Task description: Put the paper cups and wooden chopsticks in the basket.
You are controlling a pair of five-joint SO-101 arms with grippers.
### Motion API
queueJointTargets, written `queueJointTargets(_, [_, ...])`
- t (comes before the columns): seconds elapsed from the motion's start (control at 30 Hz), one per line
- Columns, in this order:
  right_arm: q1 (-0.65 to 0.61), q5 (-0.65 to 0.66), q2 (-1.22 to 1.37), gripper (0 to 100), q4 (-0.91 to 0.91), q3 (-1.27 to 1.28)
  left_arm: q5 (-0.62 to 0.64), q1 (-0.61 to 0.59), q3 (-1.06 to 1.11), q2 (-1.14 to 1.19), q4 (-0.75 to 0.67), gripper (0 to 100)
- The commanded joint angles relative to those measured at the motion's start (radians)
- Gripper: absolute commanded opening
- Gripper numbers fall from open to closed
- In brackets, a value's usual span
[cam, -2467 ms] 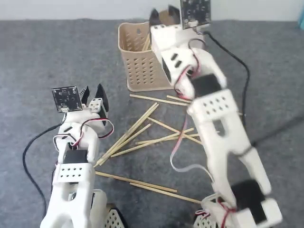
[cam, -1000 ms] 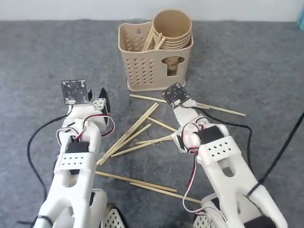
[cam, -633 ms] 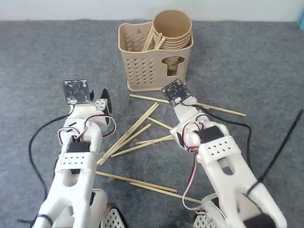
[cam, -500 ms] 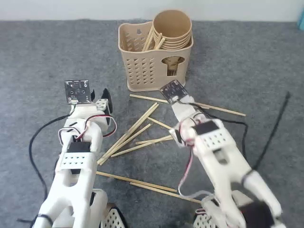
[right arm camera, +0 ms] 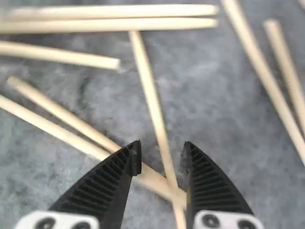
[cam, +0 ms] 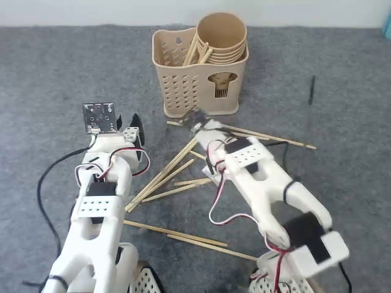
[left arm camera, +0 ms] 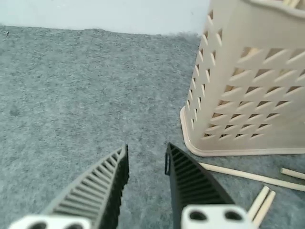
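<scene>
At the right gripper (right arm camera: 160,151): stands open, low over the carpet (cam: 55,73), jaws either side of one wooden chopstick (right arm camera: 148,90). Runs from upper centre of the wrist frame straight down between the jaws, so lengthwise to the gripper and square across its closing line. Crosses a second stick (right arm camera: 62,111) right at the jaws. Looks set for a pinch, with some risk of catching both sticks.

At the left gripper (left arm camera: 145,153): hangs open too, holding nothing, aimed at bare carpet beside the basket (left arm camera: 248,95). Sits at centre left of the high view, farther from that stick than the right.

In the basket, at upper centre of the high view: already holds the stacked paper cups (cam: 221,30) on its right side and a few upright chopsticks (cam: 197,47) on its left.

Among the loose chopsticks (cam: 162,174): lie flat at mixed angles, from just in front of the basket down to lower centre.

Underneath: grey, napped, level. Beyond, along the top edge, a pale wall (cam: 91,12).
</scene>
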Motion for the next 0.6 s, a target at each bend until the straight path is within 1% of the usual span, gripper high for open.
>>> queueJointTargets(0.0, [-0.004,0.075,0.056,14.7,-0.019,-0.074,-0.012,0.008,-0.045,0.000,-0.031,12])
queueJointTargets(0.1, [0.001,0.083,0.119,13.6,-0.018,-0.095,-0.012,0.008,-0.045,0.000,-0.031,12])
queueJointTargets(0.23, [0.001,0.078,0.128,3.3,-0.010,-0.106,-0.012,0.009,-0.045,0.000,-0.031,12])
queueJointTargets(0.3, [0.002,0.077,0.119,2.0,-0.010,-0.104,-0.012,0.009,-0.045,0.000,-0.031,12])
queueJointTargets(0.4, [0.002,0.054,0.056,1.6,0.008,-0.086,-0.012,0.009,-0.045,0.000,-0.031,12])
queueJointTargets(0.57, [0.002,0.011,-0.140,0.9,0.053,-0.018,-0.012,0.009,-0.044,0.000,-0.031,12])
